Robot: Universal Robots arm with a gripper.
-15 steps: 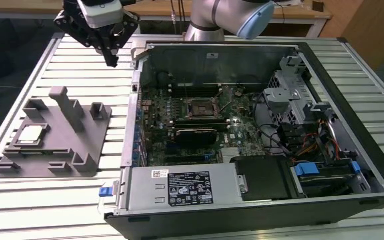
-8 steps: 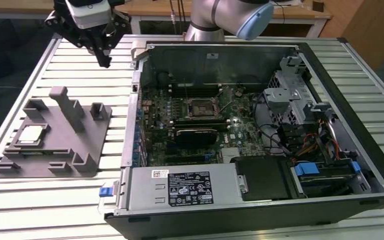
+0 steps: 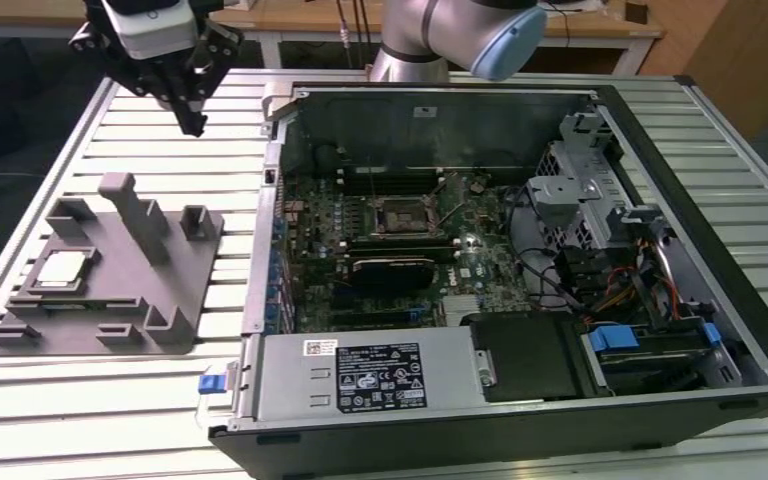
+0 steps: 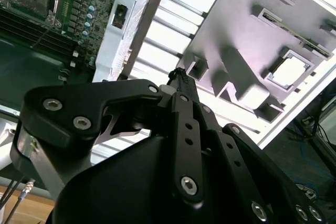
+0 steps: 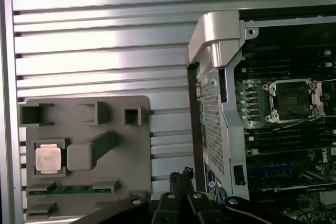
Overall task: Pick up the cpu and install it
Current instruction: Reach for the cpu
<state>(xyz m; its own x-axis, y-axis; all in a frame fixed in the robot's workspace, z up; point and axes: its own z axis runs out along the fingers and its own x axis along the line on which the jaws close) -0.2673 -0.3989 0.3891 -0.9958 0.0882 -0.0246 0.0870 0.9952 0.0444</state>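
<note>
Slatted metal table (image 3: 51,150) carries your grey fixture (image 3: 157,290) with the cpu (image 3: 64,268) seated in a recess; your gripper (image 3: 192,122) hangs well apart from it, empty and pinched closed, near the open computer case (image 3: 491,445).

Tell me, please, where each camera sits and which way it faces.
Exterior view: above the table, looking down on the open computer case and cpu; arm and gripper show.
First wrist view: on the wrist, looking straight down at cpu and socket; gripper shows.
Second wrist view: on the wrist, looking slantwise at the cpu; gripper shows.
All share cpu and gripper.
</note>
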